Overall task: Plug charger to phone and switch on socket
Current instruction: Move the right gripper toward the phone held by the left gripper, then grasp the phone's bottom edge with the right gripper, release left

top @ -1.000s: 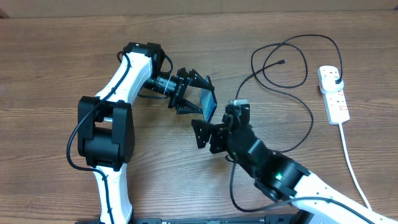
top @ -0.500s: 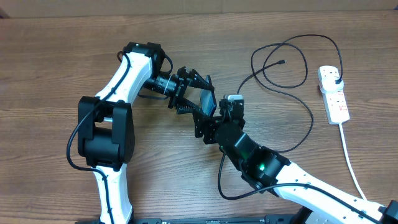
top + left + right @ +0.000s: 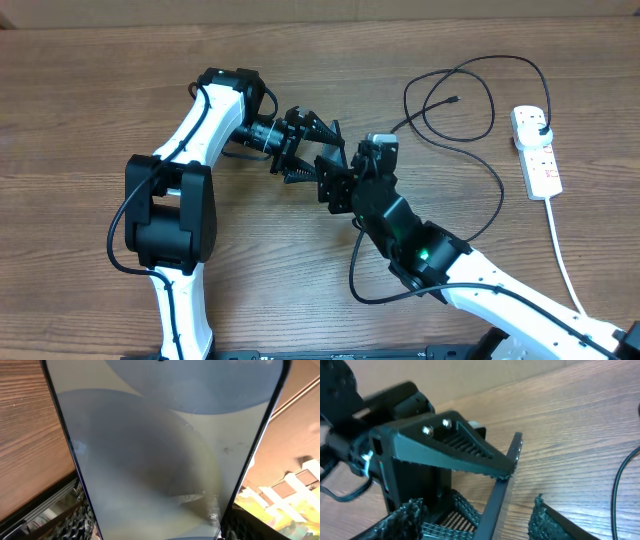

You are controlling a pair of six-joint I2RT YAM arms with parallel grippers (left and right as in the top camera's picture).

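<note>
My left gripper is shut on the phone and holds it on edge above the table. The phone's pale screen fills the left wrist view between the left fingers. In the right wrist view the phone shows edge-on. My right gripper is open with a finger on each side of it. In the overhead view the right gripper covers part of the phone. The charger cable loops on the table at the right, its tip lying free. Its black plug sits in the socket strip.
The strip's thick white cord runs down the right side toward the front edge. A stretch of black cable lies close to the right gripper's right side. The two arms are close together at the table's middle.
My right gripper has moved forward to the phone, and its open fingers now straddle it. The left arm and the phone have stayed put.
</note>
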